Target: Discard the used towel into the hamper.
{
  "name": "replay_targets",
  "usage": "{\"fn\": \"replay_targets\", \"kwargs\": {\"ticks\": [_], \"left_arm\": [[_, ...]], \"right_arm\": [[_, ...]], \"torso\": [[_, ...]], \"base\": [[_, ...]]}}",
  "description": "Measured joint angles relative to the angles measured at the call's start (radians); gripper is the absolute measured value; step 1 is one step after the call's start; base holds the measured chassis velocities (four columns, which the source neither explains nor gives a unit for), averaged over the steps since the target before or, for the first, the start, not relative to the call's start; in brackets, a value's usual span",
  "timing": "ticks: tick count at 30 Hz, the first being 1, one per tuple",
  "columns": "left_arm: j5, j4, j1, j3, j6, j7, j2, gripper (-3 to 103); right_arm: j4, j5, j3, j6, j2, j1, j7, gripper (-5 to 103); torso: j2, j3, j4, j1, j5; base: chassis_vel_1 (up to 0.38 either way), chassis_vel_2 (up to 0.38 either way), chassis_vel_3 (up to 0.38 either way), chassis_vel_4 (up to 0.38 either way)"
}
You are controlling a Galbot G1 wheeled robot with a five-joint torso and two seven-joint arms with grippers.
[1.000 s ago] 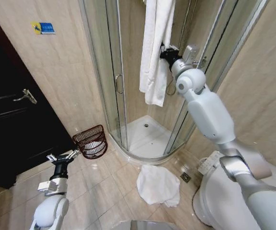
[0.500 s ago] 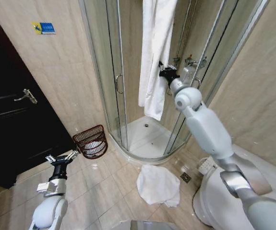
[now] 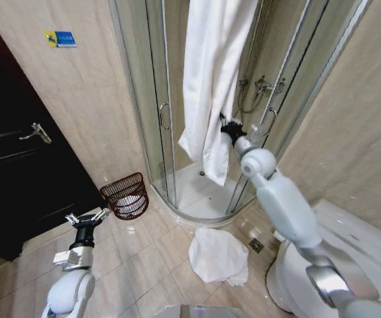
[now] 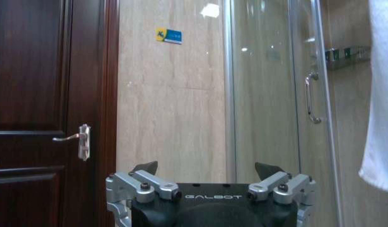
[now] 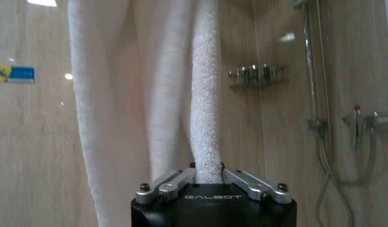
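From the head view, the right tool (image 3: 228, 128) pinched a fold of the long white terry towel (image 3: 211, 79) hanging in front of the curved glass shower enclosure (image 3: 152, 99). The small dark reddish-brown openwork hamper (image 3: 125, 195) stood on the tiled floor (image 3: 154, 255) against the beige wall, between the dark wooden door (image 3: 11, 165) and the shower's edge. A second white crumpled towel (image 3: 218, 256) lay on the floor before the shower tray, beside the white toilet (image 3: 303, 275). The left tool (image 3: 89, 217) hung low near the door, fingers spread.

In the left wrist view, the left tool (image 4: 206, 166) stood spread, facing the door handle (image 4: 77, 140) and wall.

In the right wrist view, the right tool (image 5: 208, 173) was pressed onto the towel (image 5: 203, 113).
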Motion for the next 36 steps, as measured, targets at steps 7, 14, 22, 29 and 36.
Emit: {"fn": "replay_targets", "kwargs": {"ticks": [7, 14, 22, 29, 36], "left_arm": [[0.000, 0.000, 0.009, -0.002, -0.004, 0.001, -0.001, 100], [0.017, -0.009, 0.010, 0.012, -0.005, 0.002, -0.010, 100], [0.023, -0.024, 0.023, 0.012, -0.009, 0.001, -0.014, 100], [0.043, -0.033, 0.028, 0.026, -0.016, 0.001, -0.024, 100], [0.058, -0.046, 0.039, 0.035, -0.018, -0.002, -0.034, 100]], "right_arm": [[0.030, -0.043, 0.041, 0.012, 0.002, -0.099, -0.027, 4], [0.039, -0.069, 0.062, 0.022, 0.017, -0.149, -0.039, 4], [0.067, -0.092, 0.065, 0.032, 0.022, -0.200, -0.049, 4], [0.074, -0.106, 0.048, 0.045, 0.024, -0.191, -0.053, 4], [0.088, -0.111, 0.073, 0.070, 0.018, -0.222, -0.072, 4]], "torso": [[0.000, 0.000, -0.0001, 0.000, -0.0001], [0.000, 0.000, 0.0000, 0.000, -0.0001], [0.000, 0.000, 0.0001, 0.000, 0.0000], [0.000, 0.000, 0.0002, 0.000, -0.0001], [0.000, 0.000, 0.0000, 0.000, 0.0001]], "base": [[0.000, 0.000, 0.000, 0.000], [0.000, 0.000, 0.000, 0.000], [0.000, 0.000, 0.000, 0.000], [0.000, 0.000, 0.000, 0.000], [0.000, 0.000, 0.000, 0.000]]}}
